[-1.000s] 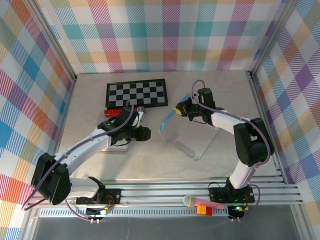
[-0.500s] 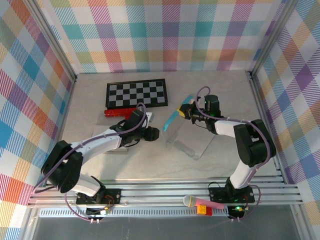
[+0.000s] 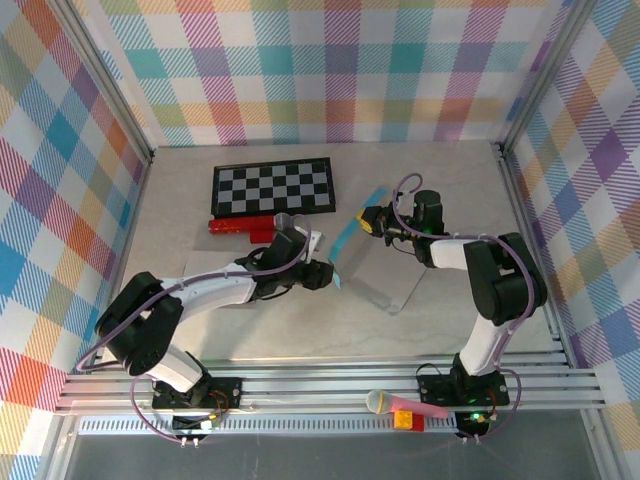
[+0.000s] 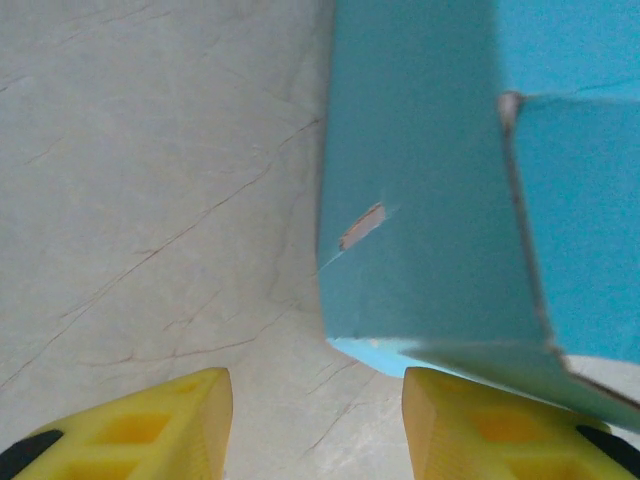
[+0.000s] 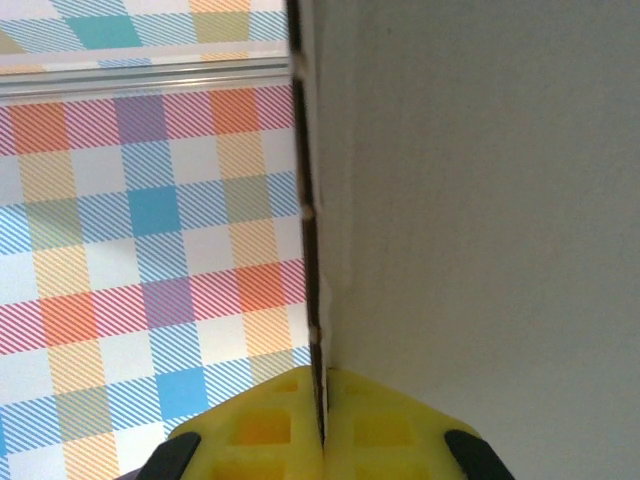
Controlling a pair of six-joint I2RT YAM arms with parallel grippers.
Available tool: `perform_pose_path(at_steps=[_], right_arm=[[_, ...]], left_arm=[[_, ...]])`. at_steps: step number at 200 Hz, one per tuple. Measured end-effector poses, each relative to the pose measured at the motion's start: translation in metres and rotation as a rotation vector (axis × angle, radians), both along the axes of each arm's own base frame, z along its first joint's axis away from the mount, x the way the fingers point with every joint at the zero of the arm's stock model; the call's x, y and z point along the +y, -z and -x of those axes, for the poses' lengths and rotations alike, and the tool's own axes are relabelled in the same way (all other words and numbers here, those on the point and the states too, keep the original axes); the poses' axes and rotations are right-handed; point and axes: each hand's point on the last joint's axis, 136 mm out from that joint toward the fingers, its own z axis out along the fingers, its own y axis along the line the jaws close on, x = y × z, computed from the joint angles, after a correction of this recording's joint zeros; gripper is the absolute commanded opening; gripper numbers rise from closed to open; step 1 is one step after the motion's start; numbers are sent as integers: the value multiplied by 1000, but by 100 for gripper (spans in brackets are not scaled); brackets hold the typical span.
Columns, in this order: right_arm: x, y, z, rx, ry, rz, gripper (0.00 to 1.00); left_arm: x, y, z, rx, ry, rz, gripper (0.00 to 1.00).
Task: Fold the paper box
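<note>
The paper box (image 3: 388, 278) lay part-folded on the table, just off the chessboard's (image 3: 272, 185) near right corner. Its long axis ran diagonally away from that corner, towards the arm bases. Its teal flap stood up along the edge nearest the board, grey inner face turned away from it. The right gripper (image 3: 371, 220) was pinched tight near the flap's middle, card edge between its fingers. The left gripper (image 4: 315, 420) stood with jaws parted and nothing between them, just short of the teal flap's near end.
</note>
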Motion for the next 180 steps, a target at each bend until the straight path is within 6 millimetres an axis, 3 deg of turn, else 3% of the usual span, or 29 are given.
perform_pose_path(at_steps=[33, 98, 180], right_arm=[[0, 0, 1, 3, -9, -2, 0], [-2, 1, 1, 8, -8, 0, 0], [-2, -2, -3, 3, 4, -3, 0]], left_arm=[[-10, 7, 3, -6, 24, -14, 48], [-15, 7, -3, -22, 34, -30, 37], [-33, -21, -10, -86, 86, -29, 35]])
